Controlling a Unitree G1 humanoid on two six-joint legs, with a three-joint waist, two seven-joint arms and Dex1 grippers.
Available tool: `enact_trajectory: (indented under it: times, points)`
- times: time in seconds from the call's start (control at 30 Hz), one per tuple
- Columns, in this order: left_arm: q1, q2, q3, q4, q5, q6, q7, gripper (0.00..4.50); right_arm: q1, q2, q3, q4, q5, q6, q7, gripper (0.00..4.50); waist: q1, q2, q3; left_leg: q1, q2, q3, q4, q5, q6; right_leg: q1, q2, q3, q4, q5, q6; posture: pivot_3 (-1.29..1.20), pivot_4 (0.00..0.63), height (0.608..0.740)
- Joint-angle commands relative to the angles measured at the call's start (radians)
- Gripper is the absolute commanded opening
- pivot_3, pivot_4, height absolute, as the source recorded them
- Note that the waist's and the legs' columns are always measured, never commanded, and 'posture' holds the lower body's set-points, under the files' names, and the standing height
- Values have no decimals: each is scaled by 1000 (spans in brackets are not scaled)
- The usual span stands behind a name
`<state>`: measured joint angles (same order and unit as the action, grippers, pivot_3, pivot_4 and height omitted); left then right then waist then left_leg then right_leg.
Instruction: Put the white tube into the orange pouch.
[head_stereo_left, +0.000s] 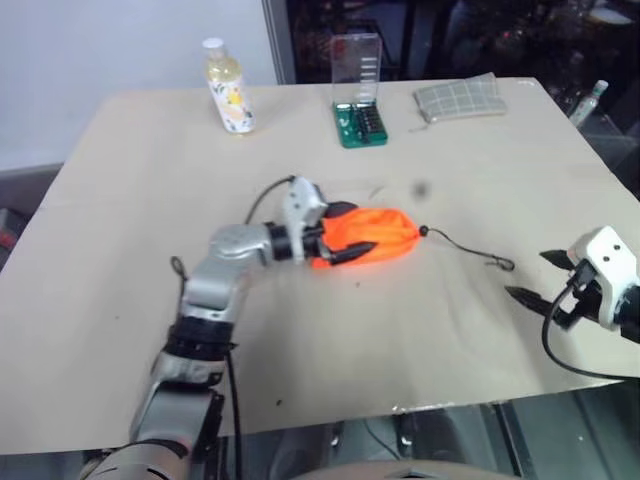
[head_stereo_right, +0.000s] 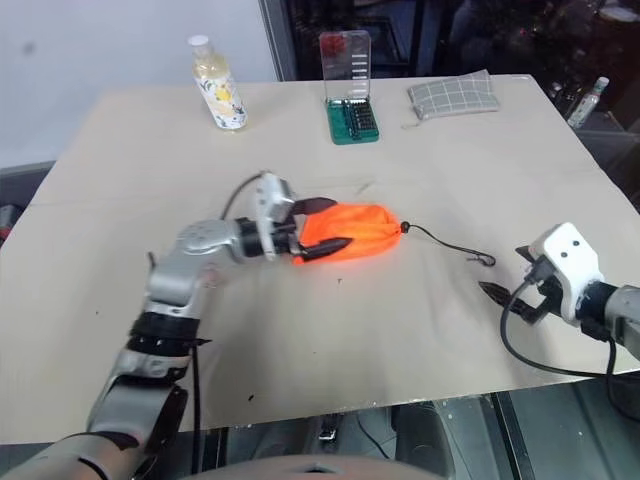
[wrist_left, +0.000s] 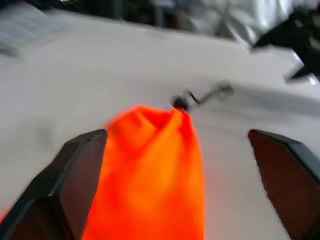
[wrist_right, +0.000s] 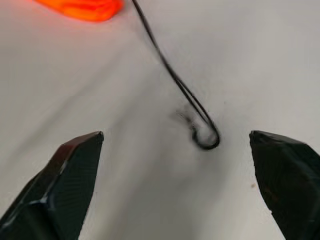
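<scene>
Lying mid-frame on table (head_stereo_left: 120, 200): orange pouch (head_stereo_left: 370, 236), bulging, drawstring cord (head_stereo_left: 470, 250) trailing right. Straddling it, released: left gripper (head_stereo_left: 345, 234). Spread and empty, lower right: right gripper (head_stereo_left: 535, 280). White tube likely inside already. Withdrawing slowly, avoiding snagging cord.

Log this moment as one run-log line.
bright orange soft fabric pouch: cinched, lying on table | left end effector: open, straddling it | right end effector: open, apart | drawstring cord: slack on table

Bright even light on the table (head_stereo_left: 120, 260), dark background, left wrist view motion-blurred
</scene>
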<state>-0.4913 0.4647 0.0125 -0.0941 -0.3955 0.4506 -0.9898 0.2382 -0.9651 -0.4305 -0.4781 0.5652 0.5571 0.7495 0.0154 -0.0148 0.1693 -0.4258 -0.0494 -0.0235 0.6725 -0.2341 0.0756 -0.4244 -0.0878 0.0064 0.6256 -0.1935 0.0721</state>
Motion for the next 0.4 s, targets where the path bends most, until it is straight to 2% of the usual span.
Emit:
enact_trajectory:
  times: [0.03,0.07,0.2,0.4]
  points:
    - [122,104,154,-163,-81,88,37,4500,92,48,-157,-92,28,-75,94,4470,1,0,0,6,0,0,-1,0,0,6,0,0,-1,0,0,0,150,740]
    - [183,143,190,-192,-84,96,34,4500,119,65,-189,-118,45,-72,106,4470,-1,1,-1,11,1,0,-3,-1,0,11,-1,0,-3,0,0,0,150,740]
    - [377,241,302,-280,-113,124,35,4500,198,105,-261,-191,58,-65,129,4470,-1,2,-1,12,2,0,-3,-3,-4,11,-1,0,-3,-3,-4,0,150,740]
    - [530,286,384,-285,-134,103,25,4500,251,137,-259,-174,22,-94,158,4470,5,1,-3,12,4,0,-3,-3,-5,11,-4,0,-3,-3,-4,0,150,740]
